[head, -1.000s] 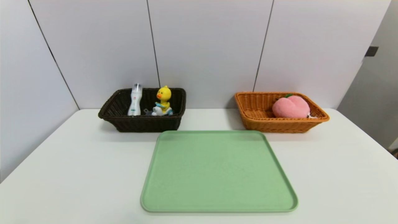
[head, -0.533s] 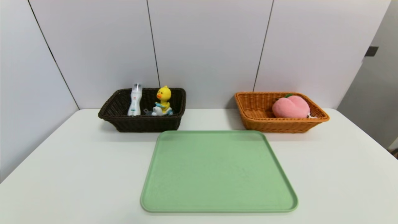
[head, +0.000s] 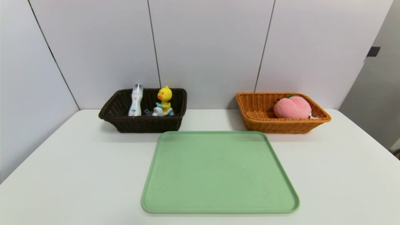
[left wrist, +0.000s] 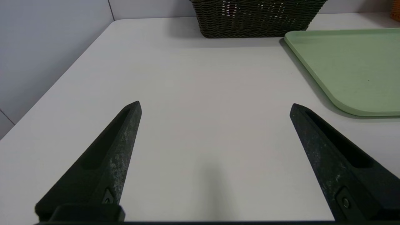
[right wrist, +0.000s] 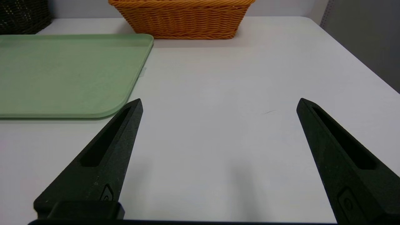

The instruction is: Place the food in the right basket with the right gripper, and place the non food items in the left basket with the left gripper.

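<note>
Peach (head: 292,107) sits in the orange basket (head: 286,126); the left end effector (left wrist: 215,102) and right end effector (right wrist: 220,98) are spread wide.

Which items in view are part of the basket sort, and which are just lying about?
Part of the job:
- pink plush peach
- orange wicker basket
- white bottle
- duck toy
- small grey item beside the duck
- dark wicker basket
- left gripper, right gripper

Not named in the job:
- green tray
- white table

Pink plush peach (head: 292,107) in orange basket (head: 282,126)
</note>
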